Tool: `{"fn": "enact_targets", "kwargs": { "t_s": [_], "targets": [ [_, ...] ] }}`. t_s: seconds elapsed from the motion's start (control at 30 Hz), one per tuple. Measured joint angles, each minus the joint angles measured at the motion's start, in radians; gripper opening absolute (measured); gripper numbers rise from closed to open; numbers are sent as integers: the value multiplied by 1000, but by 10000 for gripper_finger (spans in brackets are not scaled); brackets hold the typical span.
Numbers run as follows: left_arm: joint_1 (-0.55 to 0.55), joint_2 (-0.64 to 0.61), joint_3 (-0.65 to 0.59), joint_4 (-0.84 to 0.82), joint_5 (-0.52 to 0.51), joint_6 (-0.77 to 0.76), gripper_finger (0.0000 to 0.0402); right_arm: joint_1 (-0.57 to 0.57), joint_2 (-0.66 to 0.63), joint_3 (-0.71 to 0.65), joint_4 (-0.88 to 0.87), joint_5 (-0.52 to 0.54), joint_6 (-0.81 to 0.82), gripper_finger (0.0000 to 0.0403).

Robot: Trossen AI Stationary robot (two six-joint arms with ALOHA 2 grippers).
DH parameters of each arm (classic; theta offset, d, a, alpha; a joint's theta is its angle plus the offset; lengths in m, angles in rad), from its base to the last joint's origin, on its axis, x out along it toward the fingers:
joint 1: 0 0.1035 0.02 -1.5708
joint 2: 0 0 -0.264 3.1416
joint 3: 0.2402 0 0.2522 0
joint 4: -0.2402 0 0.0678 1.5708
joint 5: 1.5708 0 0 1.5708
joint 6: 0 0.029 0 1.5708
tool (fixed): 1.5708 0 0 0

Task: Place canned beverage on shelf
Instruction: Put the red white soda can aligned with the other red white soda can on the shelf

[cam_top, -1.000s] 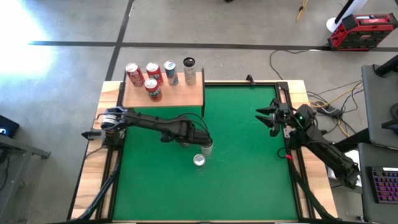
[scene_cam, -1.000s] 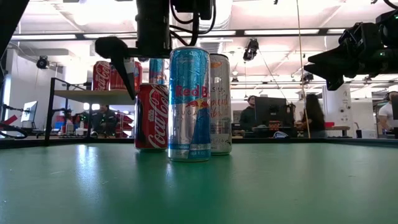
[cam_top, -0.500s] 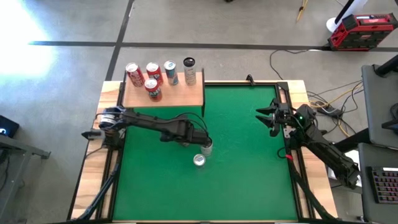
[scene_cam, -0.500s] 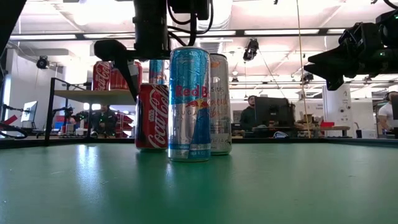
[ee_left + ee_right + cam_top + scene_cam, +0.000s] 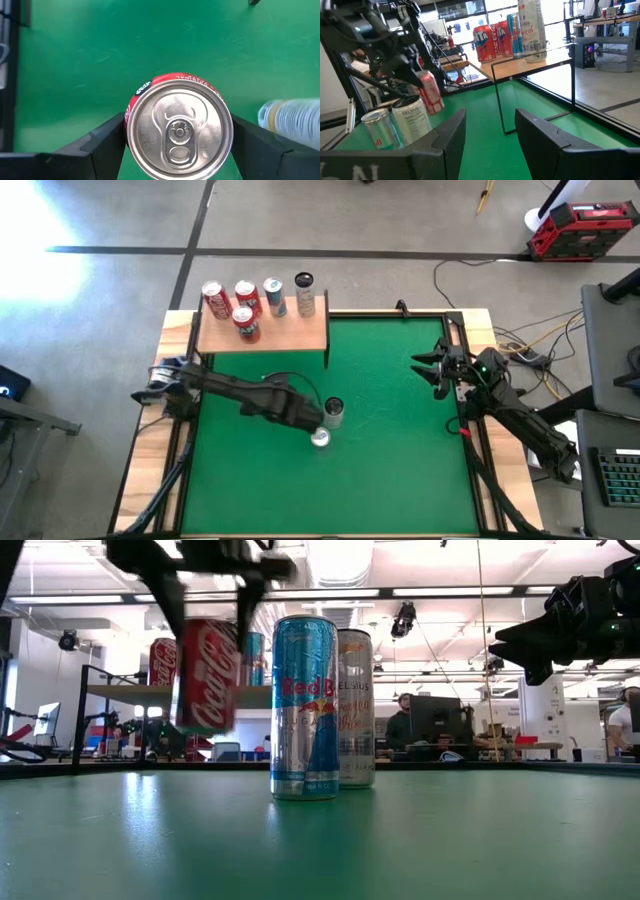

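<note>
Left gripper (image 5: pixel 177 145) lifts a red cola can (image 5: pixel 204 676)

The can hangs tilted above the green mat (image 5: pixel 400 460) (two cans (image 5: pixel 320 705) stand beside); right gripper (image 5: pixel 420 367), fingers partly open, waits near the mat's edge.

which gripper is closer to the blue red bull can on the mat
Left. The left gripper, holding a Coke can, is right beside the Red Bull can; the right gripper waits by the mat's right edge.

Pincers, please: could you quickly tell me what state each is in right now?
Left pincer: closed on the red Coca-Cola can, lifted off the mat.
Right pincer: partly open, holding nothing.
</note>
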Motion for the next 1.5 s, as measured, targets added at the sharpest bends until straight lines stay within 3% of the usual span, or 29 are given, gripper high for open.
{"fn": "enact_targets", "kwargs": {
  "t_s": [0.23, 0.47, 0.63, 0.93, 1.5],
  "targets": [
    [-29, -161, -125, -11, -5, -15, 288, 0, 0, 0, 0, 0, 0, 162],
    [-14, -422, -297, -11, -11, 4, 300, 0, 0, 0, 0, 0, 0, 162],
    [11, -562, -337, -14, -42, 71, 302, 0, 0, 0, 0, 0, 0, 162],
    [163, -604, -308, -9, -69, 370, 303, 0, 0, 0, 0, 0, 0, 162],
    [464, -738, -308, -10, -33, 706, 304, 0, 0, 0, 0, 0, 0, 162]
  ]
}}
